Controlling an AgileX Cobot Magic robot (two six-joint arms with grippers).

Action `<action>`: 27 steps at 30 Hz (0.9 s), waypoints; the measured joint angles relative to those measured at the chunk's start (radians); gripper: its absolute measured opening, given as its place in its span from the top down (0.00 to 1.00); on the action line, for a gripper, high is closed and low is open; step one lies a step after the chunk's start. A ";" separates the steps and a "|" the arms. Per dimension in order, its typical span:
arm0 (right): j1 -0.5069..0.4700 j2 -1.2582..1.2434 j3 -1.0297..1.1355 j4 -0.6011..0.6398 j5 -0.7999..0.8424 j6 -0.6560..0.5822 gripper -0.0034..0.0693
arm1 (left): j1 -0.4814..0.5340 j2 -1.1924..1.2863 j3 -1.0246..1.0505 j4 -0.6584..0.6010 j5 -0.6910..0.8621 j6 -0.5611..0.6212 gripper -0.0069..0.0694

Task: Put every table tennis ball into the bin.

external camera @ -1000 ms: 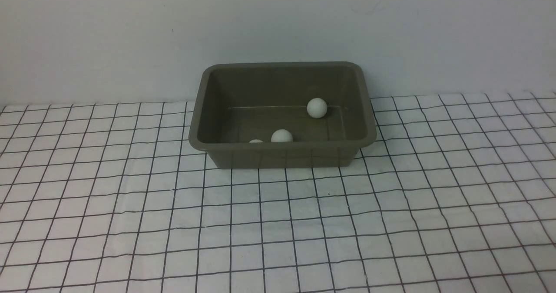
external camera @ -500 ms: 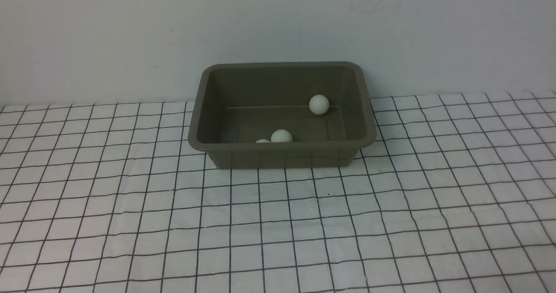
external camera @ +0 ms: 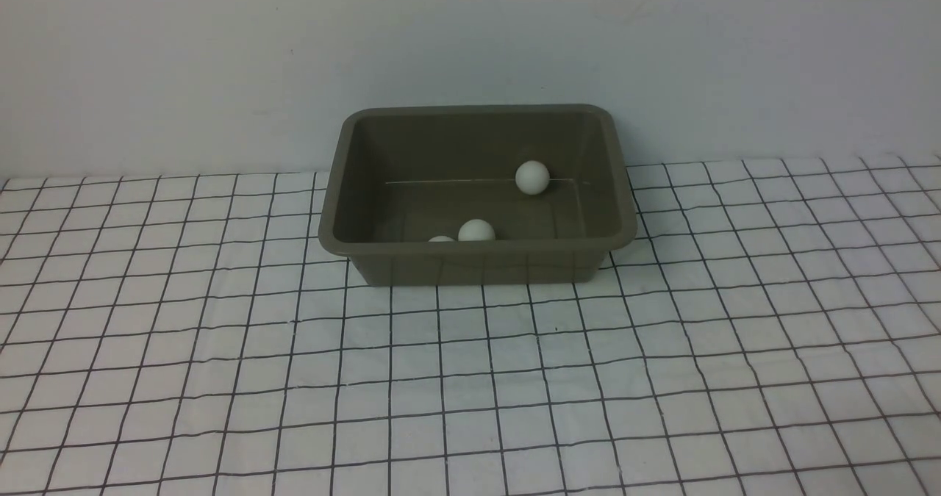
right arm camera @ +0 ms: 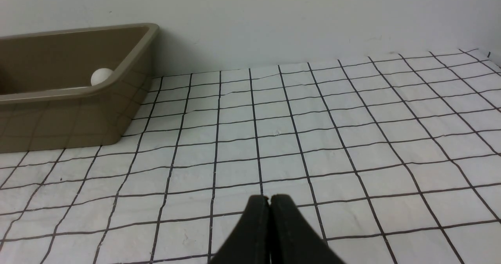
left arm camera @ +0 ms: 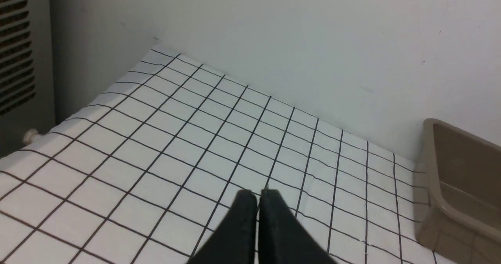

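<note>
The olive-brown bin (external camera: pixel 334 187) stands at the back middle of the table against the wall. Three white table tennis balls lie inside it: one (external camera: pixel 531 177) by the far wall, one (external camera: pixel 476 231) by the near wall, one (external camera: pixel 441 239) mostly hidden behind the near rim. Neither arm shows in the front view. My left gripper (left arm camera: pixel 258 195) is shut and empty above the cloth, with the bin (left arm camera: pixel 438 185) off to one side. My right gripper (right arm camera: pixel 269 200) is shut and empty above the cloth; the bin (right arm camera: pixel 129 68) and one ball (right arm camera: pixel 101 76) show beyond it.
A white cloth with a black grid (external camera: pixel 470 378) covers the table. A pale wall (external camera: pixel 470 40) rises right behind the bin. A grey vented panel (left arm camera: pixel 15 60) stands past the table's edge in the left wrist view.
The ball by the bin's far wall has rolled a little, first right, then back left. The half-hidden ball has shifted slightly right. My left gripper has moved lower; the bin and the other ball have not moved.
</note>
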 joint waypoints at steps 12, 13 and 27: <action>0.000 0.000 0.000 0.000 0.001 0.000 0.98 | 0.000 -0.066 0.016 -0.004 -0.016 0.000 0.92; 0.000 0.000 0.000 0.000 0.001 0.000 0.98 | 0.000 -0.066 0.018 -0.004 -0.018 0.000 0.92; 0.000 0.000 0.000 0.000 0.001 0.000 0.98 | 0.000 -0.066 0.021 -0.025 -0.114 0.000 0.92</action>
